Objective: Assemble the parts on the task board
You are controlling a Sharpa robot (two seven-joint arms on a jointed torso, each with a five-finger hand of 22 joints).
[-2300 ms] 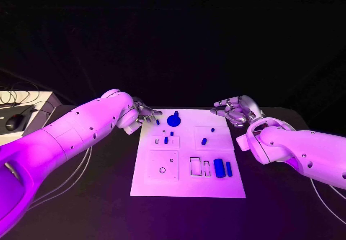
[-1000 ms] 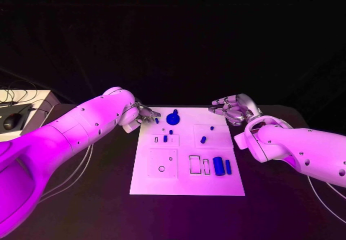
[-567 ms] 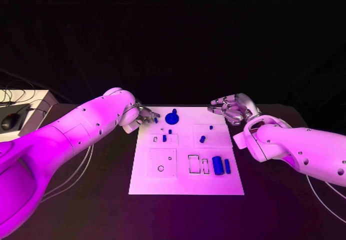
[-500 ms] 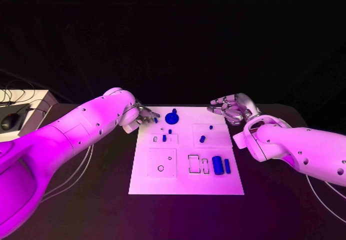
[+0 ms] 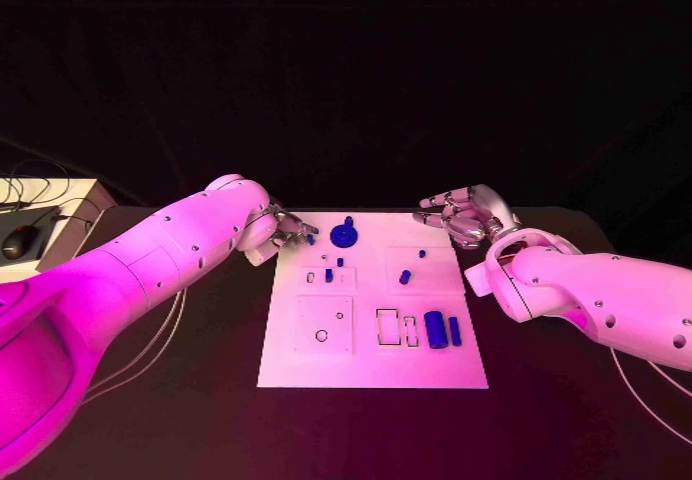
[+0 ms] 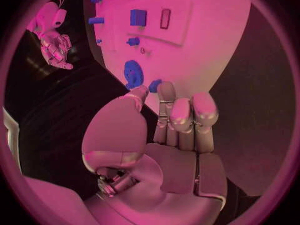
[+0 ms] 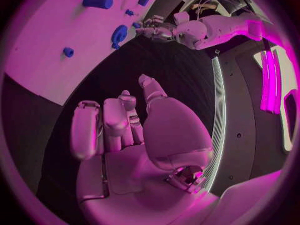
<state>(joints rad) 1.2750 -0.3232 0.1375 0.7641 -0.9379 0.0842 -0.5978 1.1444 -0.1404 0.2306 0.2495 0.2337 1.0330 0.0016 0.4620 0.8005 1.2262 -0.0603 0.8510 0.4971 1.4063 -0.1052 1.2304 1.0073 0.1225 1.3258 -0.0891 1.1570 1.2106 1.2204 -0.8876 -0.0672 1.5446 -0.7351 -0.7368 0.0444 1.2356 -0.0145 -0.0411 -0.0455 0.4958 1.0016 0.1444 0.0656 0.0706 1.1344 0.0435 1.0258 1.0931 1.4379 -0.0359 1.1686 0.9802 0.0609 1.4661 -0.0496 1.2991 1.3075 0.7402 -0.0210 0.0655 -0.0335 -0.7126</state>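
Observation:
The white task board point(image 5: 372, 360) lies mid-table. A blue disc-shaped part point(image 5: 345, 236) point(image 6: 133, 74) stands near its far edge. My left hand point(image 5: 289, 230) point(image 6: 181, 125) reaches over the board's far left corner, and a small blue part point(image 5: 309, 239) point(image 6: 155, 85) sits just at its thumb tip and a fingertip. My right hand point(image 5: 462, 215) point(image 7: 125, 135) hovers just off the far right corner, fingers loosely curled and apart, holding nothing. Two long blue parts point(image 5: 434, 330) lie near the board's right side. Small blue parts point(image 5: 329, 275) stand in the middle.
Framed slots point(image 5: 389, 328) and a square plate with a hole point(image 5: 323, 325) mark the board's near half. At the table's left edge sit a pale box point(image 5: 65, 195) with cables and a computer mouse point(image 5: 22, 241). Black tabletop surrounds the board.
The whole picture has drifted slightly. Both hands stay almost where they were, the left one's fingertips still at the small blue part.

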